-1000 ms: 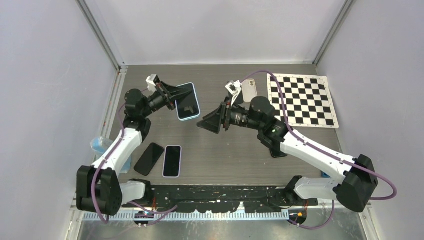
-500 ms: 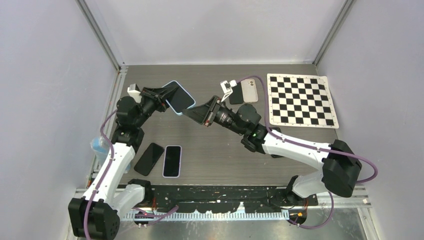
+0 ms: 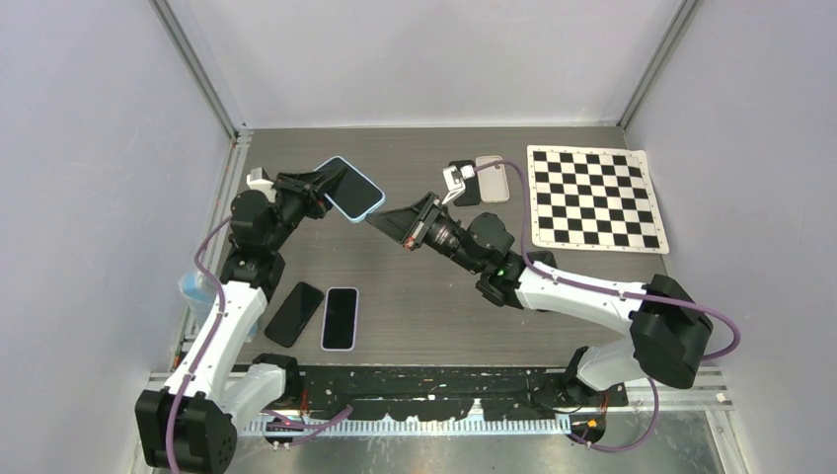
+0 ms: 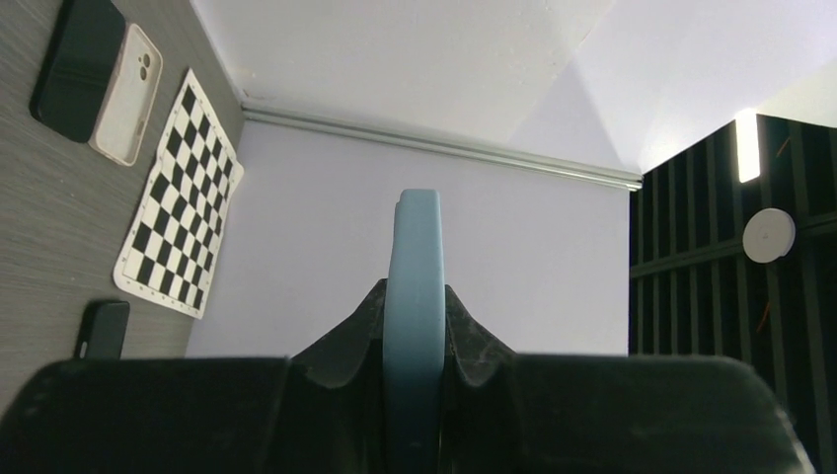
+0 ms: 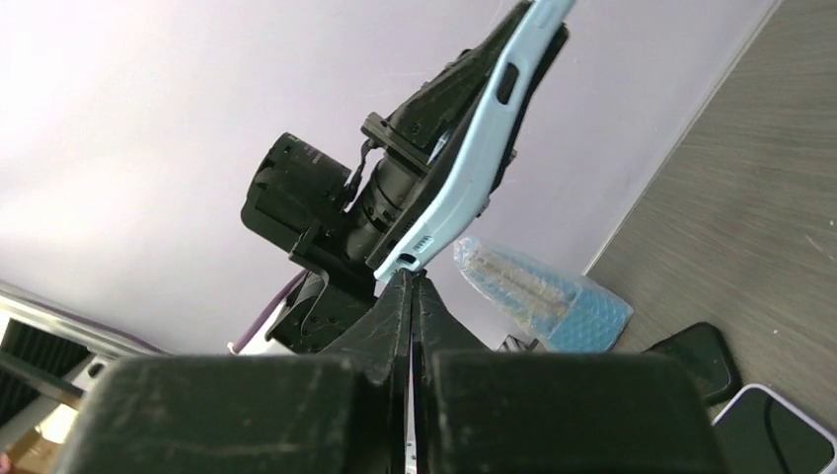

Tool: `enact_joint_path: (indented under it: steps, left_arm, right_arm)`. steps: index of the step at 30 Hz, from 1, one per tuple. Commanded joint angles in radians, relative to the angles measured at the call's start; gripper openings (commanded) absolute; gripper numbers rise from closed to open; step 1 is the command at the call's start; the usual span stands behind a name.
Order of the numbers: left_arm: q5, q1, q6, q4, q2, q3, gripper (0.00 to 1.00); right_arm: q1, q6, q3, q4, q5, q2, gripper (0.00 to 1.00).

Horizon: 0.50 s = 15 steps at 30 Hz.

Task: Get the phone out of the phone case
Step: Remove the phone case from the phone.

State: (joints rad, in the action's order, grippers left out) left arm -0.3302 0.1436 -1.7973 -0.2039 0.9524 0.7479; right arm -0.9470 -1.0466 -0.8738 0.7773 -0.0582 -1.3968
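The phone (image 3: 350,190), dark screen up, sits in a light-blue phone case (image 3: 376,201) held tilted above the table. My left gripper (image 3: 326,193) is shut on it. In the left wrist view the case's edge (image 4: 414,267) stands upright between the fingers (image 4: 474,341). My right gripper (image 3: 373,221) is shut, its tips touching the case's lower corner. In the right wrist view the closed tips (image 5: 411,281) meet just under the case's bottom end (image 5: 464,188). Whether they pinch its lip does not show.
Two phones (image 3: 294,313) (image 3: 340,318) lie flat near the left arm's base. A beige case (image 3: 492,179) and a dark phone (image 3: 464,184) lie at the back. A checkerboard (image 3: 595,197) is at the right. Blue bubble wrap (image 3: 197,286) sits at the left edge.
The left gripper turned the cased phone above the table. The right gripper closed and moved left up to the case's lower corner.
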Motion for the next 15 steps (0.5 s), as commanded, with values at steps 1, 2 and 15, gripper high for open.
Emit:
enact_joint_path:
  steps: [1, 2, 15]
  left_arm:
    - [-0.058, 0.011, 0.003, -0.139, -0.025, 0.078, 0.0]
    - [-0.061, 0.01, 0.007, -0.149, -0.025, 0.079, 0.0]
    - [-0.072, 0.01, 0.08, -0.175, -0.003, 0.095, 0.0]
  right_arm:
    - [0.045, -0.091, 0.042, -0.099, 0.154, -0.036, 0.01]
    - [0.048, -0.11, 0.041, -0.13, 0.159, -0.037, 0.01]
    - [0.084, 0.002, 0.03, -0.073, 0.026, -0.009, 0.26]
